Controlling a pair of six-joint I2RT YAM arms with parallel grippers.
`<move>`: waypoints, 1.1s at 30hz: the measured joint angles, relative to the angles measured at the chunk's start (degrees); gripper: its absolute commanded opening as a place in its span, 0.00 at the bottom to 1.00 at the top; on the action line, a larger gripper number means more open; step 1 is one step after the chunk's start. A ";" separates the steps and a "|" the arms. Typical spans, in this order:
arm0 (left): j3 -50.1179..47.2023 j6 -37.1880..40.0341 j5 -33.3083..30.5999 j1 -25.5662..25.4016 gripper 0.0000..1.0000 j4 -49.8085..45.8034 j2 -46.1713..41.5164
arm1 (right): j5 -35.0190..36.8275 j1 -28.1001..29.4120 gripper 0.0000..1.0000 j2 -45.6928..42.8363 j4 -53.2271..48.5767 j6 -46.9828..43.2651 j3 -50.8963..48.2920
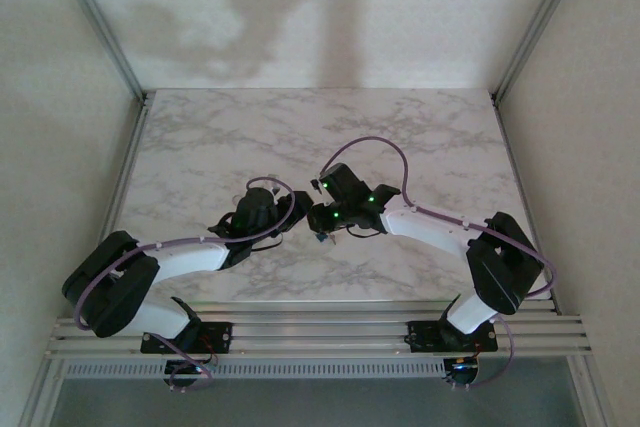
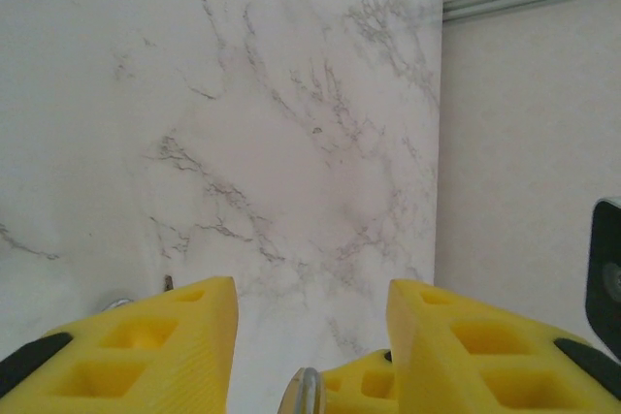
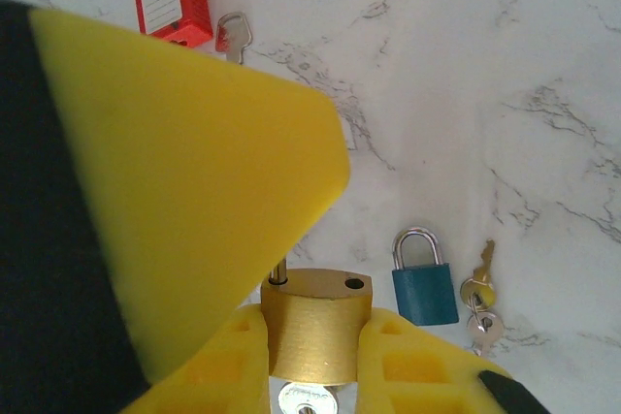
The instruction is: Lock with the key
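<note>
**Right wrist view.** The right gripper (image 3: 313, 317) has its jaws pinching the body of the brass padlock (image 3: 312, 336) at 6 o'clock in the frame, above the worktop (image 3: 505, 94). The lock's long axis runs 12 to 6, with the shackle end at 12 and the keyway end at 6. The head of a silver key (image 3: 306, 399) shows at the keyway end; whether it is fully seated cannot be told. One shackle leg rises at the lock's 11 o'clock. The hole at its 1 o'clock is empty, so the shackle is judged open. A finger (image 3: 194, 191) of the left gripper (image 2: 312, 298) covers the shackle top from 10 o'clock.

**Left wrist view.** The left jaws are spread and nothing is seen pinched. A metal rim (image 2: 301, 393) sits low between them; what it is cannot be told. The brass body and the empty hole are legible from the right wrist alone.

**Top view.** The two grippers meet near worktop centre.

**Judgement.** Locking turns on pressing the shackle down along the 12–6 axis, and the left arm is placed for that.

**Idle items.**
- A blue padlock (image 3: 424, 283) with keys (image 3: 477, 298) lies at 3 o'clock of the brass lock.
- A red padlock (image 3: 173, 2) lies at 11 o'clock of the frame.
</note>
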 measured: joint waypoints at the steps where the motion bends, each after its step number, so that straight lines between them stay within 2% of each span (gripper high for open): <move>1: 0.00 0.00 0.00 0.00 0.40 0.07 0.00 | -0.15 0.02 0.19 0.00 0.02 0.00 0.00; 23: 0.00 -0.15 0.00 0.02 0.18 0.07 0.74 | -0.81 0.39 0.16 0.00 0.07 -0.02 -0.20; 33: 0.00 -0.15 0.00 0.37 0.15 0.07 0.74 | -0.92 0.44 0.15 0.00 0.07 -0.42 -0.22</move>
